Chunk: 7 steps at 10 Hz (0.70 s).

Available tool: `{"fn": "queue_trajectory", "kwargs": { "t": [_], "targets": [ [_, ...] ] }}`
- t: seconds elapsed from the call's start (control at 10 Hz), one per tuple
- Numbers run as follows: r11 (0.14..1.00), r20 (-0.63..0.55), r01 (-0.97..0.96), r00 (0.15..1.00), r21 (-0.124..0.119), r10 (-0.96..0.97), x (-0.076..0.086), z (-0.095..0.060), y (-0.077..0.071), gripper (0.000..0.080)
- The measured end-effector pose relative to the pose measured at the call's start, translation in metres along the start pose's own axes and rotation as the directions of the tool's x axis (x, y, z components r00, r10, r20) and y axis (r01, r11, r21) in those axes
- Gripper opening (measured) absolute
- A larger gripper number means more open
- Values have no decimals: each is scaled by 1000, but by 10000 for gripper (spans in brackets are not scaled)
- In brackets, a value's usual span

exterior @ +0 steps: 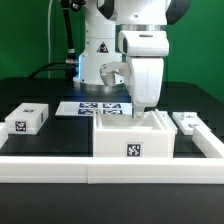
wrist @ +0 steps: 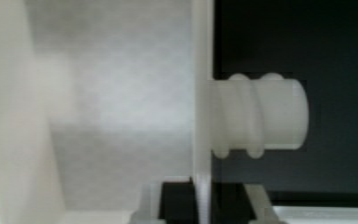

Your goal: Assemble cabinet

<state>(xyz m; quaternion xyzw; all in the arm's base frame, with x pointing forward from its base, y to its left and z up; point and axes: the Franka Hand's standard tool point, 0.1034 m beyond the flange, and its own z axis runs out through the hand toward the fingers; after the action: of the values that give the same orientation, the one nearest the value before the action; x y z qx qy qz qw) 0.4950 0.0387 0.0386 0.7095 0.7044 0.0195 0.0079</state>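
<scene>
Your cabinet body (exterior: 133,143), the big white open-topped box, sits at the front middle of the black bench (exterior: 55,92). It stands just behind the long white rail (exterior: 55,166), with one square tag facing the exterior camera. The arm comes down from above, and your hand (exterior: 146,108) reaches down at the middle of the box's back wall, with its tips at or just below the rim. From the wrist camera you see the hand (wrist: 206,205) with its jaws drawn close together. A thin white wall edge (wrist: 201,90) runs straight down toward the narrow gap between them. The tips pinch that wall. A ribbed white peg (wrist: 261,115) sticks out sideways from that wall against the dark background. A small tagged block (exterior: 28,119) lies flat on the bench toward the exterior view's left, well apart from the box. A second small block (exterior: 187,122) lies near the box on the exterior view's right. The marker board (exterior: 92,108) lies flat behind the box, in front of the robot base (exterior: 98,50).
</scene>
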Motion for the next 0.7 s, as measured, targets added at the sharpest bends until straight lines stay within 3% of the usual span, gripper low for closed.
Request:
{"fn": "queue_trajectory", "kwargs": {
  "t": [0.1, 0.3, 0.7],
  "targets": [
    [1000, 0, -1, 1000, 2, 1, 1, 1, 0, 35],
    [1000, -8, 16, 1000, 8, -16, 20, 4, 1, 35],
    [1000, -25, -6, 1000, -10, 5, 56, 5, 16, 35]
  ]
}}
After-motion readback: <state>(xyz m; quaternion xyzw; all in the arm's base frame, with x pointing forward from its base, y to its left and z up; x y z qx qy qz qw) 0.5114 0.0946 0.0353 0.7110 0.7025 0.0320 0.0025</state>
